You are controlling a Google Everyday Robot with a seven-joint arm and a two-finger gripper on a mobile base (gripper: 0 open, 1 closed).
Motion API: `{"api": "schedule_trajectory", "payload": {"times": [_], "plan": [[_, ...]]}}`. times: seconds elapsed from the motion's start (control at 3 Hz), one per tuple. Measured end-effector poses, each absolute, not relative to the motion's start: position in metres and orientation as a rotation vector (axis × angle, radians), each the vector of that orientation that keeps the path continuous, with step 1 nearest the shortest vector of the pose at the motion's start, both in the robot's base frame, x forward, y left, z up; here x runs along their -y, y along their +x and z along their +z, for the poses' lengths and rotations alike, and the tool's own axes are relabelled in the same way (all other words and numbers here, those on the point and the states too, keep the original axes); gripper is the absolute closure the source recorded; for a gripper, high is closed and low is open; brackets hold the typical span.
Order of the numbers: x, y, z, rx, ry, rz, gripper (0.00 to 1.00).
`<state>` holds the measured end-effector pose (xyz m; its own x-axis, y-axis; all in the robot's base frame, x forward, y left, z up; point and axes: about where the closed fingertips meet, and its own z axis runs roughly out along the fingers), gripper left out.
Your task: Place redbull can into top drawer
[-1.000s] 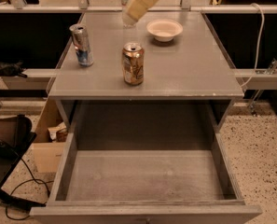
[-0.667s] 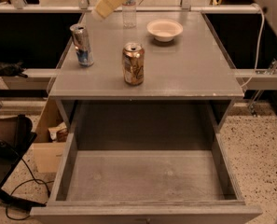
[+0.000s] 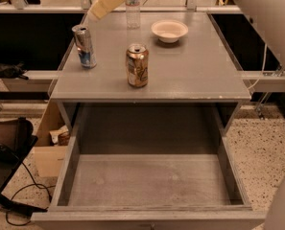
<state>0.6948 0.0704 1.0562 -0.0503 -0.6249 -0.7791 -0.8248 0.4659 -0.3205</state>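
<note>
Pale yellow gripper (image 3: 102, 5) hangs tilted over the far left corner of the grey cabinet top (image 3: 199, 71), apart from the slim silver-and-blue redbull can (image 3: 84, 46); open or closed, cannot tell. The can stands upright near the left edge, left of a wider gold-brown can (image 3: 137, 65), with a clear plastic bottle (image 3: 133, 11) and white bowl (image 3: 169, 30) farther back. The large shallow grey top drawer (image 3: 67, 171) stands open below.

Tool (image 3: 106, 1) — further left, nearer redbull can (image 3: 84, 46)
</note>
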Motion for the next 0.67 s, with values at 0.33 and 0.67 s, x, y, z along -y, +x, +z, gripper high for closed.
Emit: {"api": "schedule_trajectory", "payload": {"times": [0.33,0.67], "plan": [[-0.095,0.720,1.026,-1.767,-1.269,0.338,0.00],[-0.136,0.752,0.968,-1.796,-1.302,0.460,0.00]]}}
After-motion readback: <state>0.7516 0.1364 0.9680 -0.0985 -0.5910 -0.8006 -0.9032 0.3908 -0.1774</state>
